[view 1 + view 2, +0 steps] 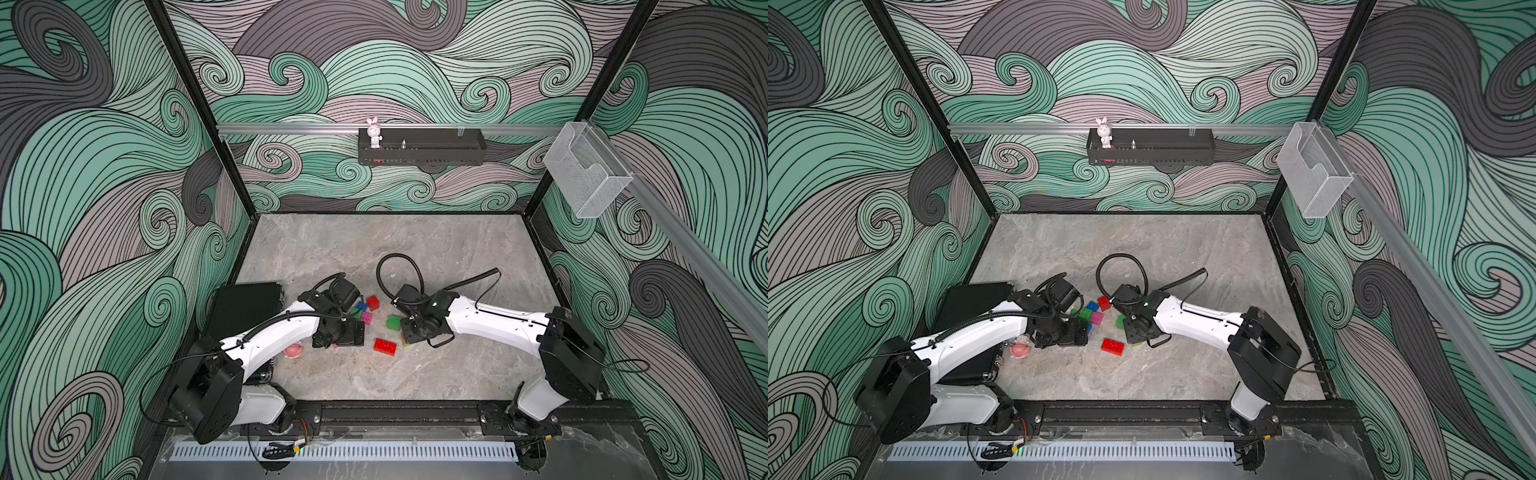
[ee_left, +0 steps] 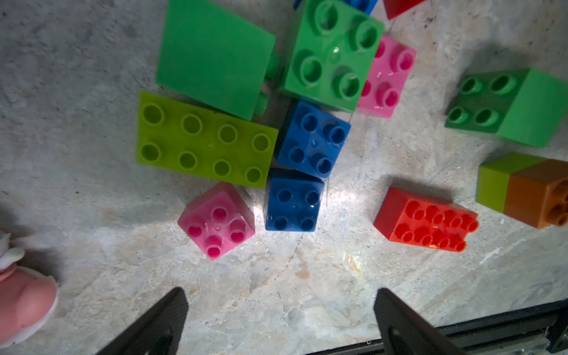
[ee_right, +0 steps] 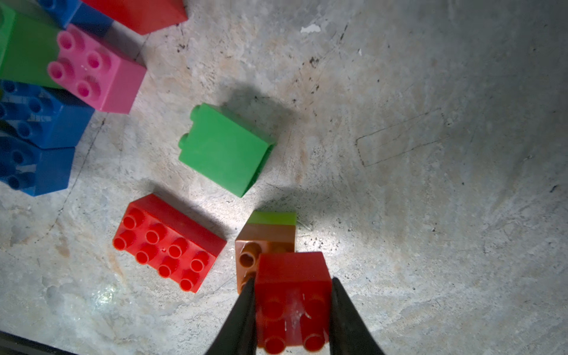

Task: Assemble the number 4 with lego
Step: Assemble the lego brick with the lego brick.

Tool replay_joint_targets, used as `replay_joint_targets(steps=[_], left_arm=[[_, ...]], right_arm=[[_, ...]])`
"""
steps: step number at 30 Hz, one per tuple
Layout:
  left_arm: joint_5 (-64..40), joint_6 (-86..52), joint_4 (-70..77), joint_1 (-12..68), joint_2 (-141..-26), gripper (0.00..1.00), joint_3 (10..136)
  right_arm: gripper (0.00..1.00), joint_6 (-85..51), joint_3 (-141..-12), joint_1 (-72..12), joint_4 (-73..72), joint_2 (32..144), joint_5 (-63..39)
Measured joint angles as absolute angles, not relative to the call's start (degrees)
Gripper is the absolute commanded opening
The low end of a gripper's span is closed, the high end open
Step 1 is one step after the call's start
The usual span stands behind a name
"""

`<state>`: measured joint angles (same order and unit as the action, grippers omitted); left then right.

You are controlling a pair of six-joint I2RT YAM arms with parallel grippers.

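Observation:
The lego lies in a loose cluster on the grey stone table [image 1: 415, 374] between my two arms. The left wrist view shows a lime oblong brick [image 2: 206, 143], green, blue [image 2: 313, 140] and pink [image 2: 216, 221] squares, and a red oblong brick [image 2: 425, 221]. My left gripper [image 2: 281, 310] hangs open over bare table just short of the pink and blue squares, holding nothing. My right gripper [image 3: 292, 281] is shut on a red square brick [image 3: 293, 295]. That brick sits right against a brown-orange brick stacked on a lime one [image 3: 266, 239]. The red oblong brick [image 1: 385, 346] lies beside them.
A pink-and-white toy figurine [image 1: 293, 350] lies on the table near my left wrist. A black box [image 1: 245, 305] stands at the left wall. A black rail [image 1: 395, 411] runs along the front edge. A rabbit figure [image 1: 373, 132] stands on the back shelf.

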<state>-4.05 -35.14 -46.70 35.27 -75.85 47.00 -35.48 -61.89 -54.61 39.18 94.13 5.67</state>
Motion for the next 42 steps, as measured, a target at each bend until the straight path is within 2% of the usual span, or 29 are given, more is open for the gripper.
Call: replay_joint_targets(steps=[12, 21, 30, 37, 42], left_arm=[[-4.1, -35.1, -46.7, 35.3, -75.9, 0.99, 47.0], [-4.1, -35.1, -46.7, 35.3, -75.9, 0.99, 47.0], [-5.0, -35.0, -46.5, 35.3, -75.9, 0.99, 47.0], [-6.9, -34.9, -44.8, 35.2, -74.7, 0.99, 45.9], [-6.5, -35.1, -44.9, 35.1, -73.3, 0.99, 45.8]], right_arm=[[0.3, -34.9, -62.5, -54.7, 39.9, 95.4, 6.2], [0.31, -34.5, -66.1, -56.9, 44.2, 98.5, 10.5], [0.51, -32.8, -67.5, -57.0, 46.1, 99.3, 11.1], [0.62, -31.1, -67.8, -57.0, 46.7, 98.7, 11.0], [0.71, -27.0, -63.0, -57.1, 41.3, 90.3, 9.6]])
